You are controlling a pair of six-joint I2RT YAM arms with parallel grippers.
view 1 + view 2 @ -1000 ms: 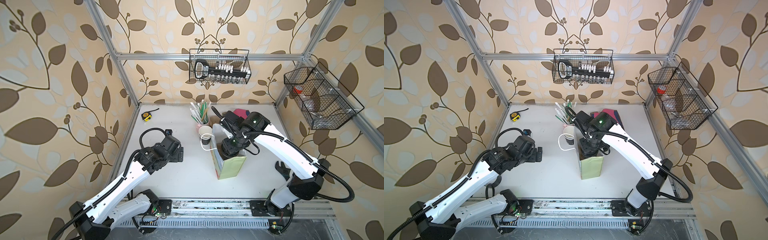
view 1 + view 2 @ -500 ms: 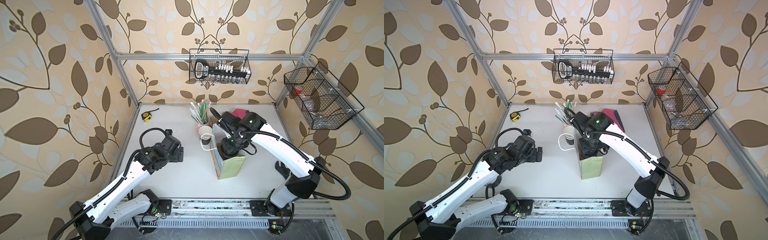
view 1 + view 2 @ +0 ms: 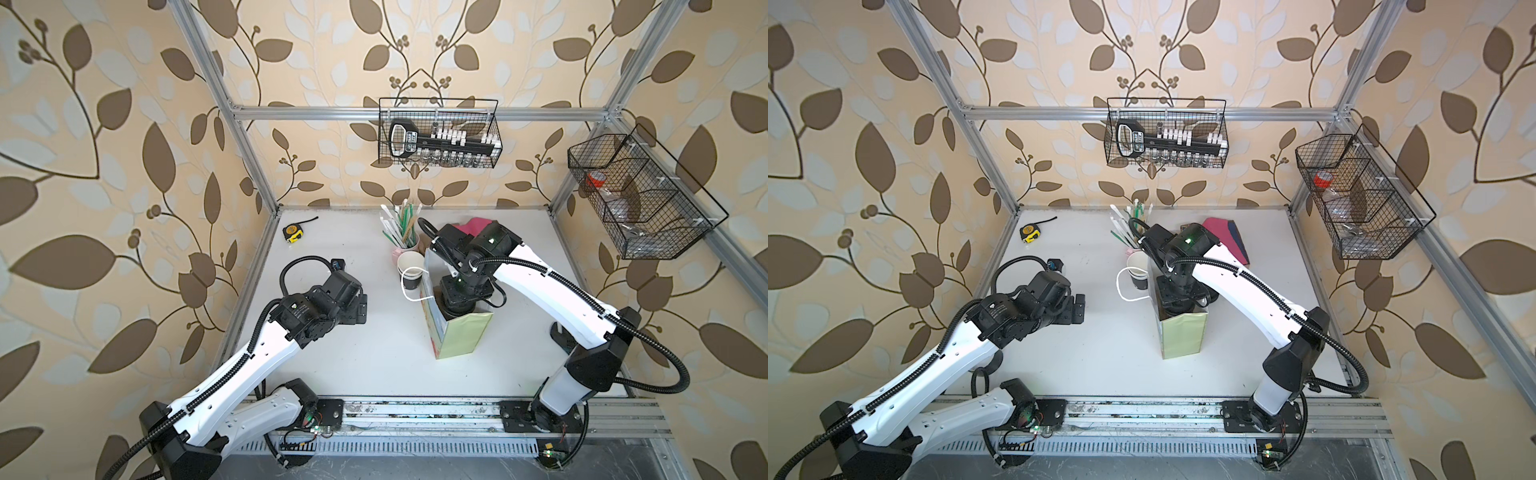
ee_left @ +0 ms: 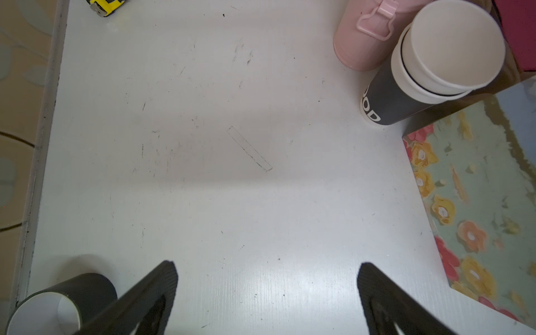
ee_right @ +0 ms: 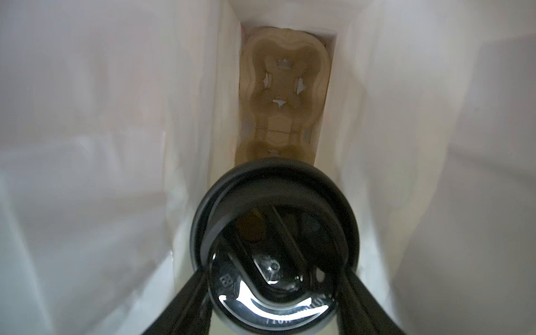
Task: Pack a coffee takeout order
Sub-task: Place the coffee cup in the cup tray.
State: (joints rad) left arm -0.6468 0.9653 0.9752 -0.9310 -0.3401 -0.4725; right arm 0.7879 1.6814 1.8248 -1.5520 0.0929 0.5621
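Gripping the lidded cup (image 5: pixel 275 232) in our right claw (image 5: pixel 275 272), jaws part-closed round it, we are hanging it directly above the nearer well of the carrier (image 5: pixel 282 87).

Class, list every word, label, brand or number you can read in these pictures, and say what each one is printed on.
"OD": white letters, the end of a cut-off word, on the stacked dark cup.
Embossed lettering on the black domed lid: too blurred to read.
White label on the black tool in the wire basket: too small to read.
Yellow tape measure: no legible print.
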